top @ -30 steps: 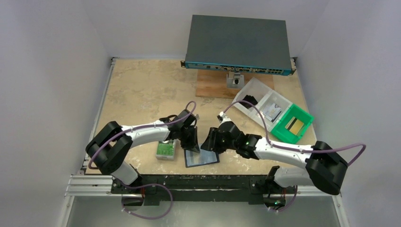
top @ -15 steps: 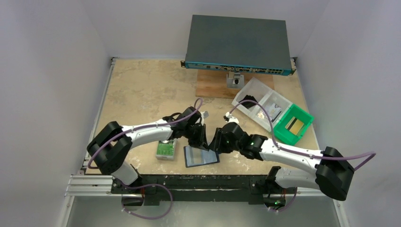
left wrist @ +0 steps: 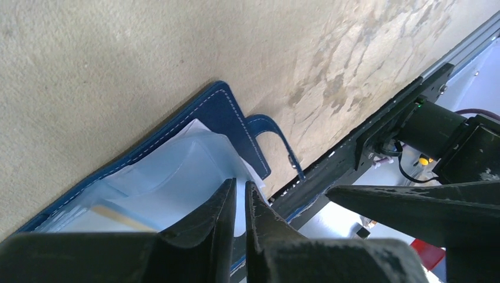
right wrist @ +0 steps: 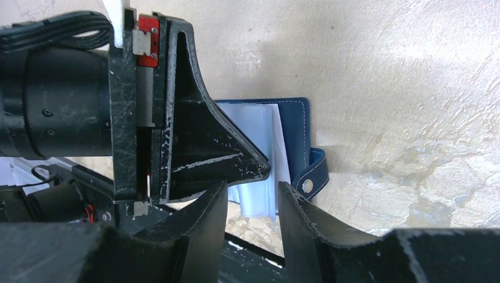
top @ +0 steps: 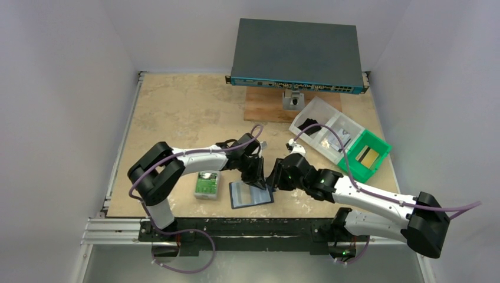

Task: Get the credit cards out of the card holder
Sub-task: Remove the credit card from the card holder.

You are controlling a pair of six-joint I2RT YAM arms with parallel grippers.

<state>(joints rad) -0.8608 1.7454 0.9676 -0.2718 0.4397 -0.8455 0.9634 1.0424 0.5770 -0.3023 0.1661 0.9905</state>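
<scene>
Grey case with green label [top: 207, 184] lying just left of the card holder [top: 250, 195]. Network switch [top: 296, 56] and clear divided tray [top: 326, 131] sitting farther back. Green bin [top: 354, 168] holding a tan card [top: 369, 156].

Card holder lying open near the front edge, both grippers hanging over its right end. Left gripper [left wrist: 240, 183] blocking much of the right wrist view. Its jaws are sitting almost pressed together over the light-blue lining; possibly pinching it, cannot tell. Right gripper [right wrist: 252, 187] standing spread, empty. Credit card [left wrist: 121, 215] edge showing inside a pocket.
</scene>
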